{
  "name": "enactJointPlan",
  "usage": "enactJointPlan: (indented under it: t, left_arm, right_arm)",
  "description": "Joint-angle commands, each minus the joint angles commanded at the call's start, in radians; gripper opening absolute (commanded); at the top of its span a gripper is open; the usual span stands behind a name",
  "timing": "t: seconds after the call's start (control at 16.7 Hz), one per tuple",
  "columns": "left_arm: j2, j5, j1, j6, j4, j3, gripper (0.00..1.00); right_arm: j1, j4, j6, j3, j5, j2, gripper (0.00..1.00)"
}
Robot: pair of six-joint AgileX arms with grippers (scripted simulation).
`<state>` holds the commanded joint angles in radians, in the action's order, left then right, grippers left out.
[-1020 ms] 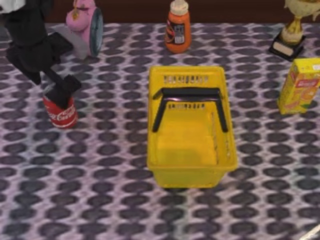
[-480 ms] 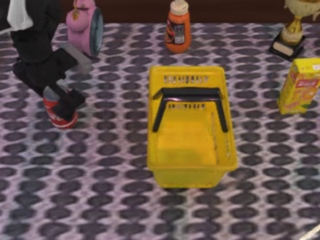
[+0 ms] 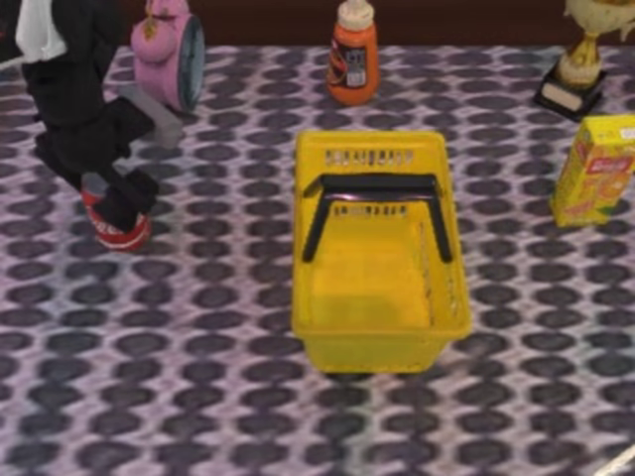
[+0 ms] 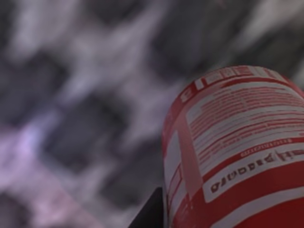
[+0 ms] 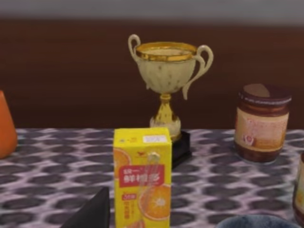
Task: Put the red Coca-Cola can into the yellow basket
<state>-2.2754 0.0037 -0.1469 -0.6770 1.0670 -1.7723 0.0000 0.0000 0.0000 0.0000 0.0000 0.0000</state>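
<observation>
The left gripper (image 3: 121, 203) has its jaws clamped on the red Coca-Cola can (image 3: 117, 230) near the table's left edge; next, carry it over the yellow basket (image 3: 375, 327).

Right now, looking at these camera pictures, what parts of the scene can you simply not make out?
- Small red cylindrical Coca-Cola can: in the top view the black left hand covers most of it, so the grip is unseen.
- Left wrist view: the can's label fills the frame's lower right; its top is cut off.
- Gold metal trophy: cropped by the top view's edge.
- Right hand: outside the top view.
- Large yellow plastic basket: its handle hides part of the floor.
</observation>
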Motion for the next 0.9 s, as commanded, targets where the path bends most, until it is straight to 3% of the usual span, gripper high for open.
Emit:
enactJointPlan:
  t: [0.3, 0.9]
  left_arm:
    - [0.000, 0.000, 0.000, 0.000, 0.000, 0.000, 0.02]
    - [0.003, 0.000, 0.001, -0.001, 0.000, 0.001, 0.00]
  right_arm:
    - [0.000, 0.000, 0.000, 0.000, 0.000, 0.000, 1.00]
    - [0.000, 0.000, 0.000, 0.000, 0.000, 0.000, 1.00]
